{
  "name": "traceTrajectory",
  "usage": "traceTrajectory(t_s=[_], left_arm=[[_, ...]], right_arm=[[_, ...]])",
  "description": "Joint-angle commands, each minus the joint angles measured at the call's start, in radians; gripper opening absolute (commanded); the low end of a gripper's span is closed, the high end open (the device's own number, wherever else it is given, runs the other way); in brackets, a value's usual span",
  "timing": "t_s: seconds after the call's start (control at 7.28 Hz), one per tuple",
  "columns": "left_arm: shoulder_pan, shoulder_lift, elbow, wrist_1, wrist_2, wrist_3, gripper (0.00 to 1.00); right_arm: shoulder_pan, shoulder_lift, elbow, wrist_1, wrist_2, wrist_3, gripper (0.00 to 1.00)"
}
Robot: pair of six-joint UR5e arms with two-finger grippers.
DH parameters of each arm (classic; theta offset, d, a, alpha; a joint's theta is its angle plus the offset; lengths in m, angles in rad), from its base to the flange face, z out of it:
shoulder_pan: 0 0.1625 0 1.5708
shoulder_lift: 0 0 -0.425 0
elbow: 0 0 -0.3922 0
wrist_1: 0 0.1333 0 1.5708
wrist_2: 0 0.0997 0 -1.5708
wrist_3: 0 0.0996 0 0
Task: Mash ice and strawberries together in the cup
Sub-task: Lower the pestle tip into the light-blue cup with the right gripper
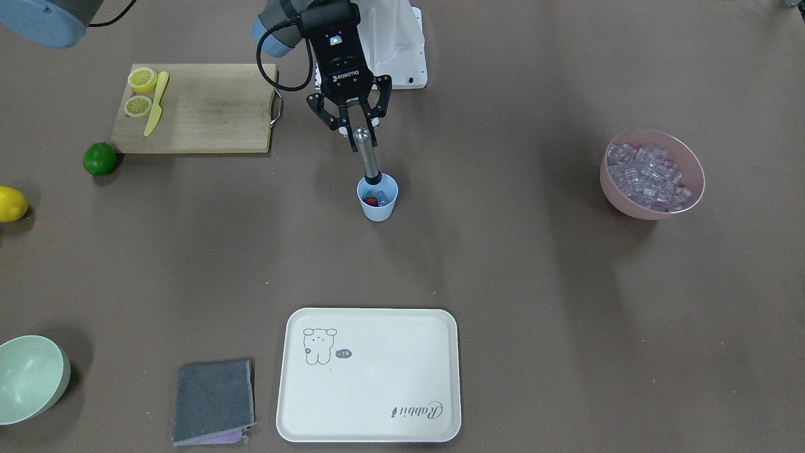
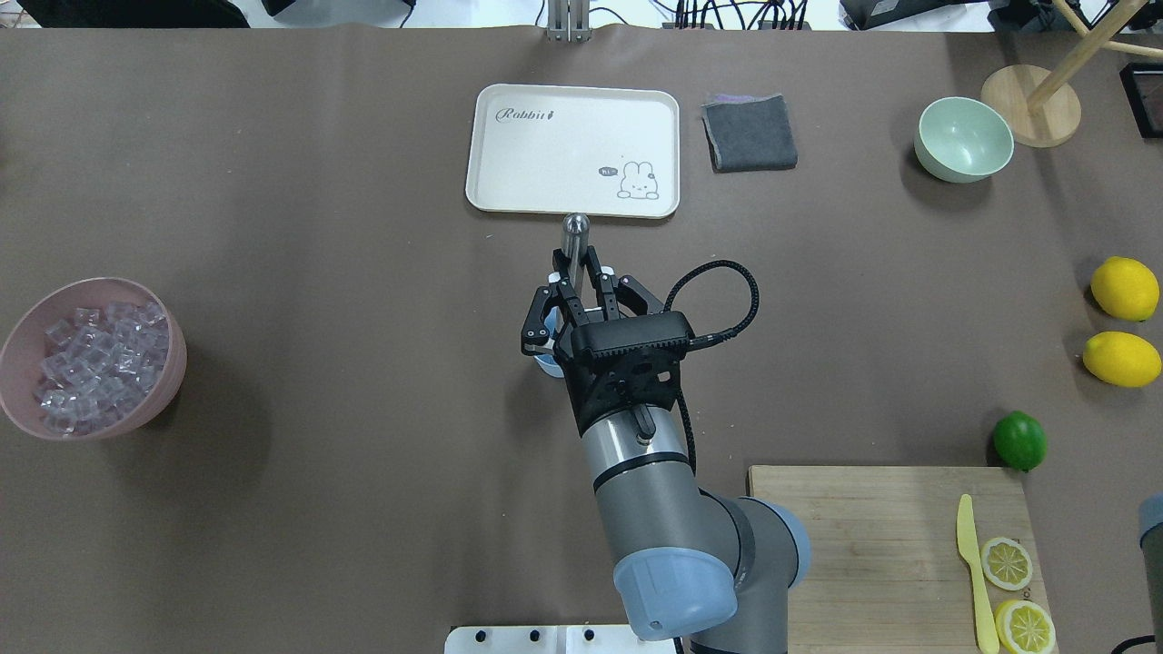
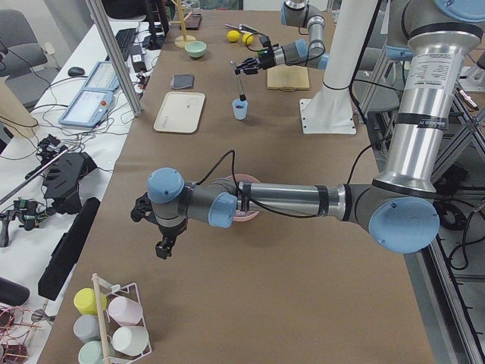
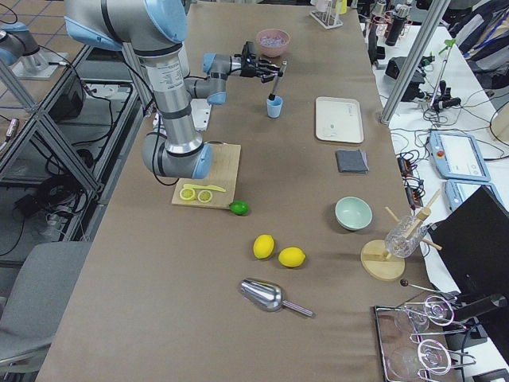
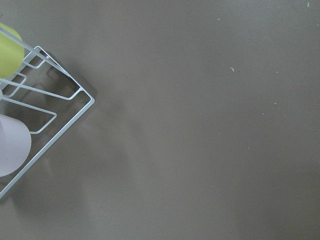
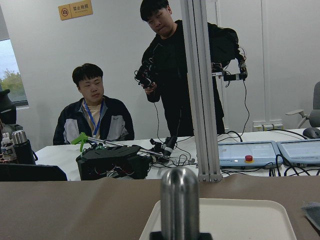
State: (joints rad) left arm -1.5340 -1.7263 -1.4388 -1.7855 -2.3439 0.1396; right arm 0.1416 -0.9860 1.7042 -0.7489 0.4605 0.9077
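The light-blue cup (image 1: 378, 206) stands mid-table, with the red strawberry (image 1: 372, 201) and what looks like a piece of ice (image 1: 382, 191) inside. My right gripper (image 1: 359, 128) is shut on a metal muddler (image 1: 368, 157) whose dark lower end is in the cup. From overhead the gripper (image 2: 581, 265) and arm hide most of the cup (image 2: 548, 367). The muddler's rounded top shows at the bottom of the right wrist view (image 6: 180, 202). More ice (image 1: 648, 175) fills the pink bowl (image 1: 692, 167). My left gripper (image 3: 163, 246) hovers over bare table far from the cup; it is open.
A cream tray (image 1: 371, 415) and a grey cloth (image 1: 214, 399) lie beyond the cup. A cutting board (image 1: 207, 113) holds lemon halves and a yellow knife, with a lime (image 1: 100, 158) beside it. A pale green bowl (image 1: 28, 377) and a wire rack of cups (image 3: 110, 330) stand further off.
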Motion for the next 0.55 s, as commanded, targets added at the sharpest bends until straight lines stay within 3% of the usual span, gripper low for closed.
traceTrajectory(t_s=[0.0, 0.41], left_arm=[[0.000, 0.002, 0.001, -0.002, 0.001, 0.000, 0.97], [0.000, 0.002, 0.003, 0.000, 0.003, 0.000, 0.97]], right_arm=[[0.000, 0.001, -0.006, -0.001, 0.004, -0.001, 0.00], [0.001, 0.026, -0.037, 0.000, 0.013, -0.003, 0.00]])
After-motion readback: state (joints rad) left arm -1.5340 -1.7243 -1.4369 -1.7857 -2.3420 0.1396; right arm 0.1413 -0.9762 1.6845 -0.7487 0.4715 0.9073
